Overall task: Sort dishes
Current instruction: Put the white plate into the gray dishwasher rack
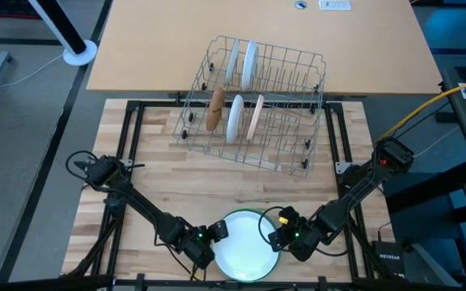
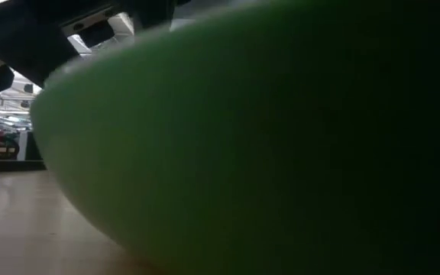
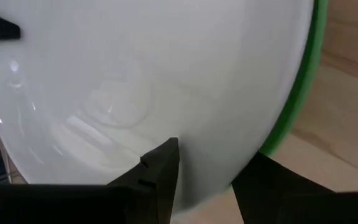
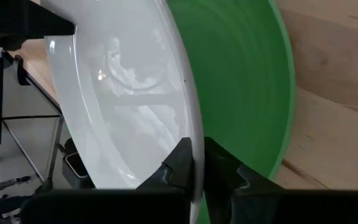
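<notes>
The large green plate [image 1: 245, 246] sits at the near edge of the worktop [image 1: 217, 182], between the two claws, with a separate white plate over it. The right claw [image 4: 196, 163] is pressed together on the white plate's rim, one finger on the white face and one behind it, between the two plates, so the plate is pinched by its thin edge. That edge grip probably suits a dish too wide to be spanned any other way. The left claw [image 3: 207, 168] meets the opposite rim with its fingers spread either side of the edge, one over the white face and one over the green plate; whether it bears on the plate cannot be told. It seems placed to steady the plate from the other side.

Well beyond both claws, toward the far side, stands the grey wire rack [image 1: 253, 105]. It holds white plates [image 1: 243, 65] upright in its slots, with a brown plate [image 1: 215, 109] among them, so most of the sorting looks done.

The worktop is pale wood planking in a black frame, butted against a tan desk. From table height the green wall fills nearly everything, with only a sliver of a lit room to one side.
</notes>
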Controlling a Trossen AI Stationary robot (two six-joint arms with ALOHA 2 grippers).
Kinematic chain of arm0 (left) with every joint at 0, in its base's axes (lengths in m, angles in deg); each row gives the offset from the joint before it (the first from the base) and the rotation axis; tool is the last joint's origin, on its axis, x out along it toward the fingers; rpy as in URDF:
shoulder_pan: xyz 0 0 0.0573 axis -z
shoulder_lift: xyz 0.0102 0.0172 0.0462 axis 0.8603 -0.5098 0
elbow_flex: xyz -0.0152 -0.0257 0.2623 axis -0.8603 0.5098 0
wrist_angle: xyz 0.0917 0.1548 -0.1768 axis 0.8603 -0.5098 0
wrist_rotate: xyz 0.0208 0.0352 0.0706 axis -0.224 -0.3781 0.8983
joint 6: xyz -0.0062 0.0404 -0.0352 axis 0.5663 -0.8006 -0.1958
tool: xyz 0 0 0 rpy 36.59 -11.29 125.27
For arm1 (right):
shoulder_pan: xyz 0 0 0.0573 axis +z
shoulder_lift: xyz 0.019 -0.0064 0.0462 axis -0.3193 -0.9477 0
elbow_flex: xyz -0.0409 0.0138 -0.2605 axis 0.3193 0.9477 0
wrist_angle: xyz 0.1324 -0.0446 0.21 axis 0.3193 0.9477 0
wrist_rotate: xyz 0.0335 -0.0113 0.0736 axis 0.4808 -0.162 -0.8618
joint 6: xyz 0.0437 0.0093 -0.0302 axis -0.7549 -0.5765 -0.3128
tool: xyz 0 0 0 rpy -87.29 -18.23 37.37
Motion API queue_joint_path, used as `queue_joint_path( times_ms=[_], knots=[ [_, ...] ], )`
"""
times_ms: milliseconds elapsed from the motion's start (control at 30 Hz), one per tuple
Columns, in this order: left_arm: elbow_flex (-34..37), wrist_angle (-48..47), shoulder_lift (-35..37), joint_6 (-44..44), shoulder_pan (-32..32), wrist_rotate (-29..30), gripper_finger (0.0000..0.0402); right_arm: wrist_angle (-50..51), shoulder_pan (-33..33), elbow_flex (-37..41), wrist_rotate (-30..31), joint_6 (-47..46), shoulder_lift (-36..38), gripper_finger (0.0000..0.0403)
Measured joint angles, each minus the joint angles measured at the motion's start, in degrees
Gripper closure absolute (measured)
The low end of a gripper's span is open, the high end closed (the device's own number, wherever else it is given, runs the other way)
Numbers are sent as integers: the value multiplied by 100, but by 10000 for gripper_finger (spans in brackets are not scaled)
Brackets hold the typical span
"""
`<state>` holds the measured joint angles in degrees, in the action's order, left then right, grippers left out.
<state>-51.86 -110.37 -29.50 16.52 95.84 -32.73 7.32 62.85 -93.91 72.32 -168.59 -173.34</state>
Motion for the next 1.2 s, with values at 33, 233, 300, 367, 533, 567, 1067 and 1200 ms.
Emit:
queue_joint_path(
  times_ms=[33,233,300,367,533,567,1067,1200],
  knots=[
    [4,79,0,-46,0,-1,273,-2,0,0,0,-1,1,380],
    [16,357,-7,-183,-8,-14,273,-48,7,0,-24,37,3,383],
    [16,354,-7,-81,-9,-11,273,-57,7,0,-32,37,3,380],
    [16,351,-7,16,-1,-8,280,-63,7,1,-39,37,3,378],
    [16,384,-7,40,54,19,328,-18,-7,7,-51,122,3,377],
    [14,450,-7,44,60,-42,339,-66,-7,7,-143,112,3,377],
    [-4,777,-2,228,385,116,374,-35,-11,-11,-293,246,16,368],
    [-6,823,-2,458,387,112,381,-28,-11,-11,-244,468,5,333]
  ],
)
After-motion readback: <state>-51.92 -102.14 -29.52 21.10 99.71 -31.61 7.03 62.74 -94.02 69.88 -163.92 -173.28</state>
